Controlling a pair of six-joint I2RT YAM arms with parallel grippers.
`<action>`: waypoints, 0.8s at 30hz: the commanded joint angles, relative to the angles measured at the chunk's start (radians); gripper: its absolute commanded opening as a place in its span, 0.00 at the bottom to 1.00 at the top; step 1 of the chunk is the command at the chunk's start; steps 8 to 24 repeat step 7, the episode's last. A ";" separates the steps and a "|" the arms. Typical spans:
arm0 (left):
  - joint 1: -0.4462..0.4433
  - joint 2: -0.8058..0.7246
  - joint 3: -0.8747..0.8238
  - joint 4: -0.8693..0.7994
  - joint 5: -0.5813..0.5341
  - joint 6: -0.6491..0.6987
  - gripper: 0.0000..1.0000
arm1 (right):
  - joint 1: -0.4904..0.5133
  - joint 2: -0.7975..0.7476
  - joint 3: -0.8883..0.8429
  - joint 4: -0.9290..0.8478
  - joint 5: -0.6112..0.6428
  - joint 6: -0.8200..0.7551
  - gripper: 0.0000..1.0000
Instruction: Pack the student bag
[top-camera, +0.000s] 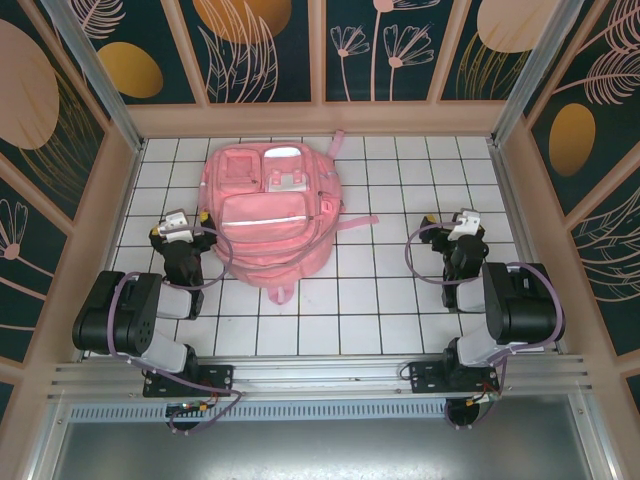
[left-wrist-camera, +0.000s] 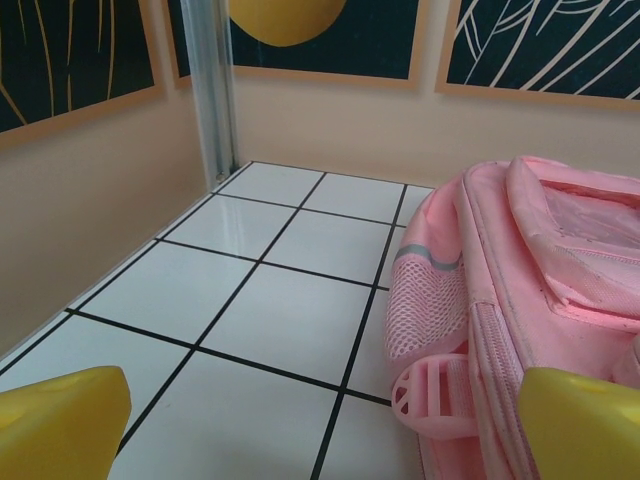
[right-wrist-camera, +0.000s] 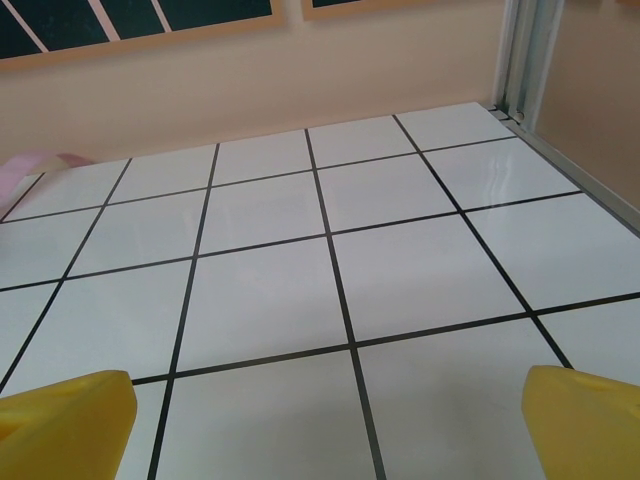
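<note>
student bag (left-wrist-camera: 520, 280) cut off right, strap (right-wrist-camera: 35, 165) blurred

Setting: enclosed robot test cell, lab-type bench booth.

- Floor of cell: table (top-camera: 385, 300) faced in glossy white squares with a black grid.
- Walls: peach-framed panels (top-camera: 262, 45) on three sides, dark teal, printed with pale plant outlines and gold ovals. They are decorative backdrop rather than room walls.
- Frame: bare aluminium posts (top-camera: 95, 75) at the far corners of the table.
- Near edge of the table: aluminium rail (top-camera: 320, 378) with two black arms, left arm (top-camera: 120, 318) and right arm (top-camera: 520, 300), bolted to it, with looped cables.
- Below the rail: plain grey metal sheet (top-camera: 320, 445).
</note>
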 joint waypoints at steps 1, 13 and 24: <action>0.007 0.005 -0.004 0.052 0.013 0.013 0.99 | -0.009 0.009 0.011 0.046 -0.027 -0.006 0.99; 0.007 0.003 -0.007 0.054 0.015 0.014 0.99 | -0.011 0.009 0.011 0.046 -0.027 -0.006 0.99; 0.007 0.003 -0.007 0.054 0.015 0.014 0.99 | -0.011 0.009 0.011 0.046 -0.027 -0.006 0.99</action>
